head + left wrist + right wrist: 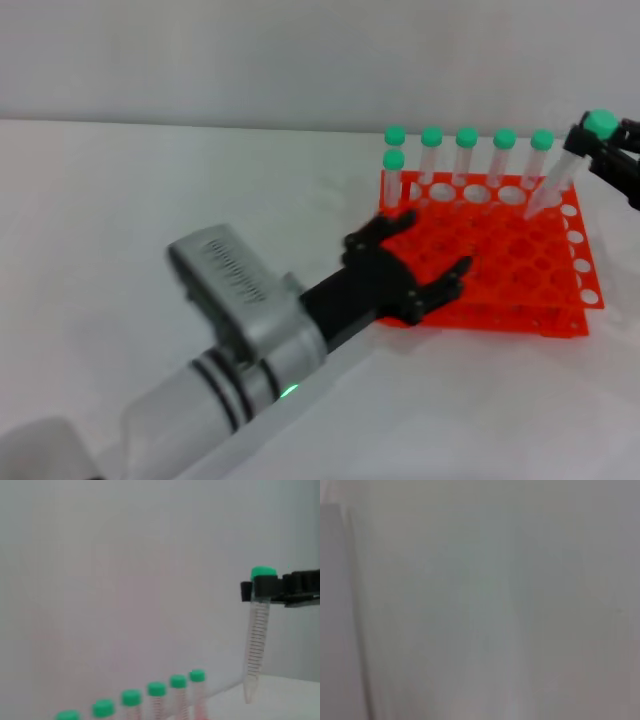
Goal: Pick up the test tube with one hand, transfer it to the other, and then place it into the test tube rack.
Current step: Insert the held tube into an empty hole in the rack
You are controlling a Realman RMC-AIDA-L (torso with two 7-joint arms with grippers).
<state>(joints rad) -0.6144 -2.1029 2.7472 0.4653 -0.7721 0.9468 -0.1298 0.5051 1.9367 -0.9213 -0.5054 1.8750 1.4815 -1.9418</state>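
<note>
The left claw point(410, 268) is seen spread and empty over the near edge of the test tube rack point(520, 265), and at two o'clock the test tube point(566, 166) is pinched, tilted, by the right claw point(606, 155) above the rack's far corner.

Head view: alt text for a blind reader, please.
The right hand holds a green-capped test tube tilted over the far right of the orange test tube rack. The left hand, fingers spread, hovers over the rack's left side; six capped tubes stand at the back.
</note>
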